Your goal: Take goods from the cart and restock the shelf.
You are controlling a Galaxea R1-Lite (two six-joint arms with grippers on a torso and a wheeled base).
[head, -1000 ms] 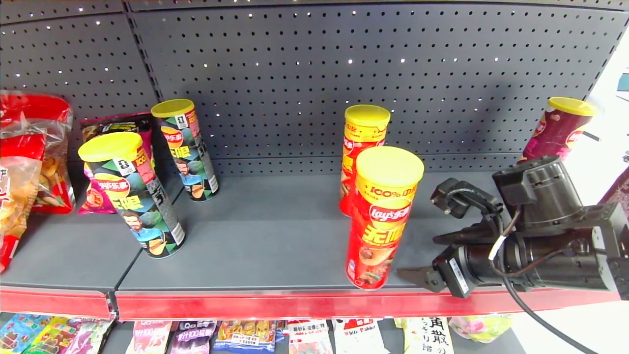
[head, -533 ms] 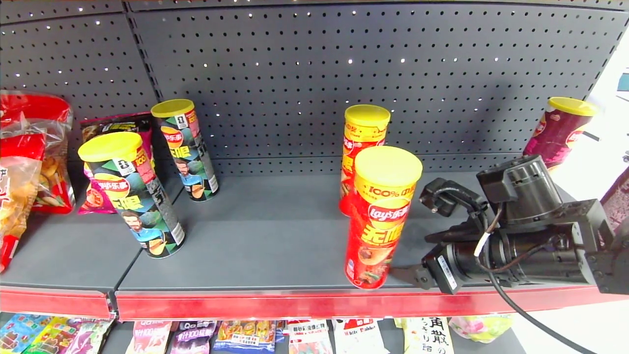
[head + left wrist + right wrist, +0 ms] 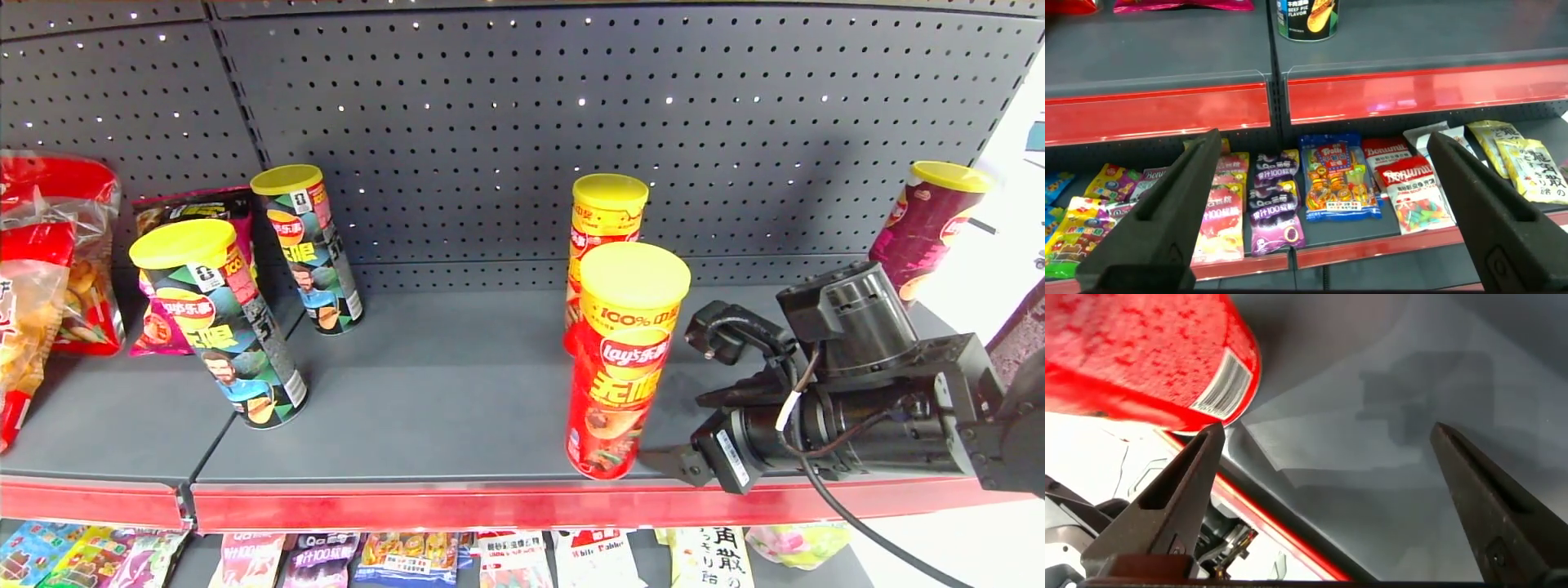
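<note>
Standing just beside the spread fingers of the right gripper (image 3: pixel 677 431), the red can (image 3: pixel 624 359) appears shelved (left gripper (image 3: pixel 1323 137) likewise spread); further restocking likely remains.

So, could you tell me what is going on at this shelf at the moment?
The robot is restocking chip cans. Its right gripper sits open at the front edge of the shelf, beside the base of a red chip can that stands upright; it does not hold the can. A second red can stands behind, two dark patterned cans to the left and a maroon can far right. The left gripper, open and empty, hangs lower, facing the candy bags on the shelf below.
</note>
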